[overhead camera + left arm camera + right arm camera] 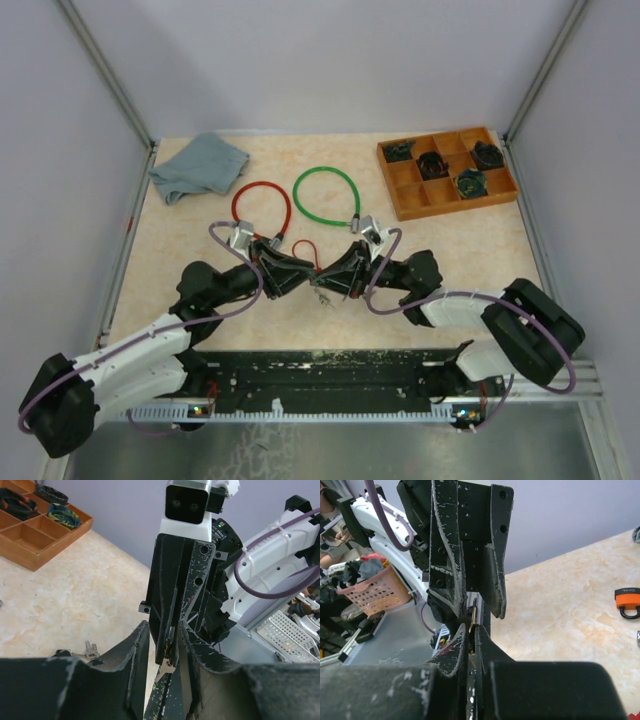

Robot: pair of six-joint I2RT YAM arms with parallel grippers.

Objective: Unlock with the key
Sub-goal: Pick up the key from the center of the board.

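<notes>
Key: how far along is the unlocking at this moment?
Done: the key is off the table, pinched by the right gripper, jaws shut. In hand: the left gripper straddles it with jaws apart, apparently for a handover. Left: the orange padlock lies on the table, away from both grippers, untouched.

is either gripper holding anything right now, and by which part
The right gripper pinches a small key by one end; the free end sits between the open fingers of the left gripper.
</notes>
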